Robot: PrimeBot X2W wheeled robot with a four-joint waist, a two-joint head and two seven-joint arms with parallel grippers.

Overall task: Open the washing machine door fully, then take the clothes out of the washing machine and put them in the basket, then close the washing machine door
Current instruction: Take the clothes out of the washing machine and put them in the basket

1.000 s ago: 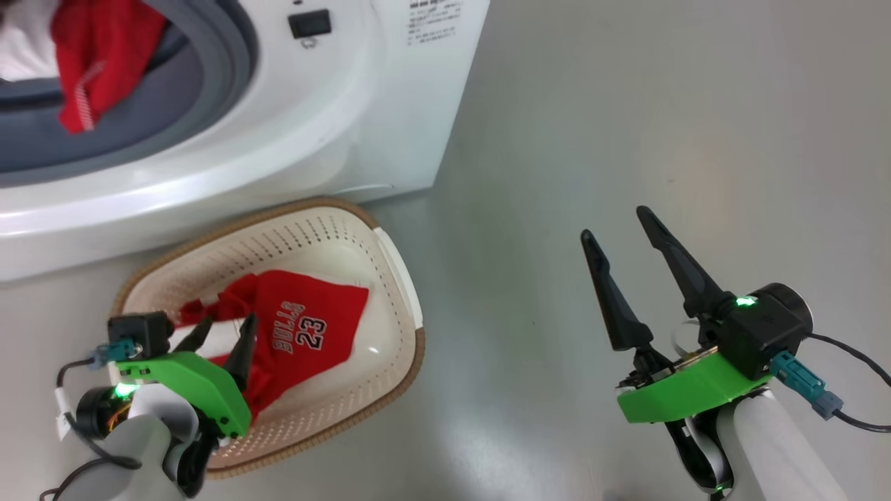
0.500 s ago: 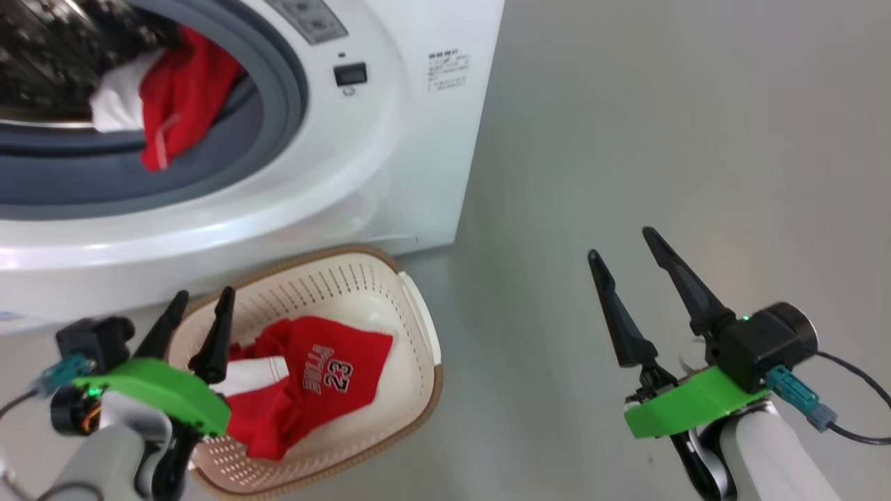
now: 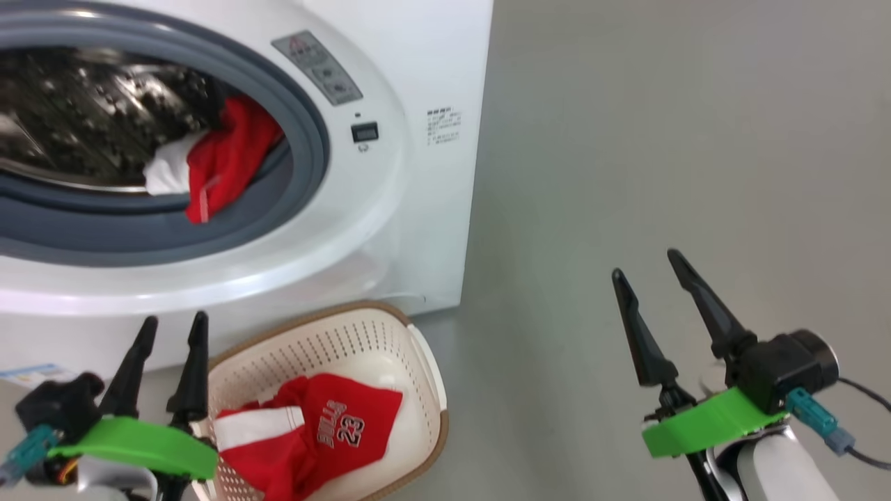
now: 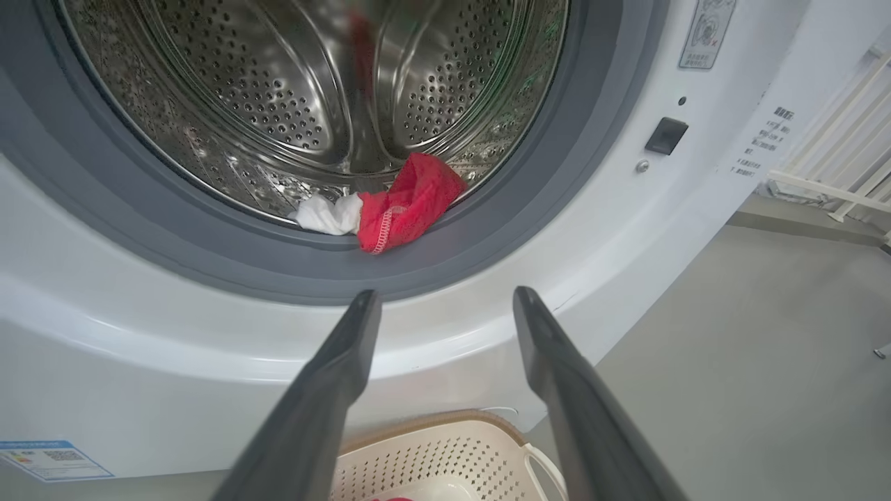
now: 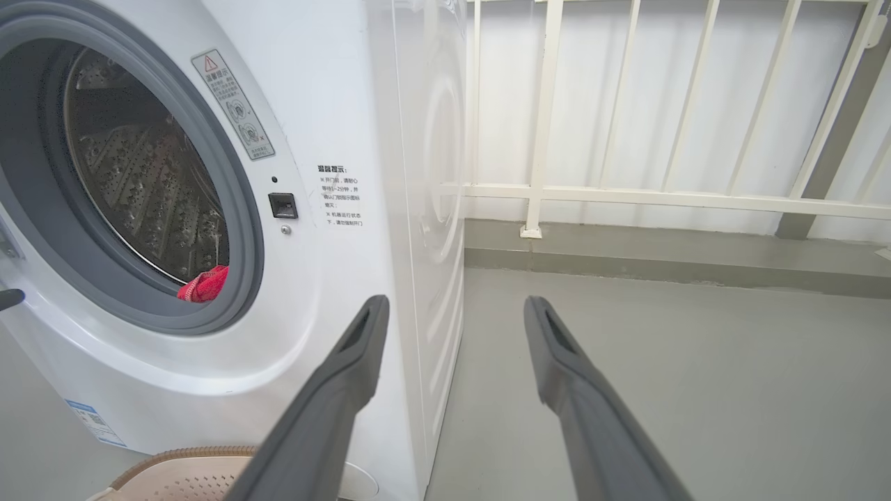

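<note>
Grey floor [image 3: 661, 139] under the washing machine [image 3: 424, 209] and the basket [image 3: 348, 344] beside it.

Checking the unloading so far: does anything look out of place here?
Yes: a red and white garment lies at the front of the drum, drooping onto the grey gasket, while a red jersey is already in the basket. Nothing looks spilled or damaged.

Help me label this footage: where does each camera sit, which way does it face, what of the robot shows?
Head view: on the head, looking down at the washing machine and basket; left gripper and right gripper show.
Left wrist view: on that wrist, facing the drum; own fingers show.
Right wrist view: on that wrist, facing the machine's corner and a railing; own fingers show.
All share the red garment in the drum.
</note>
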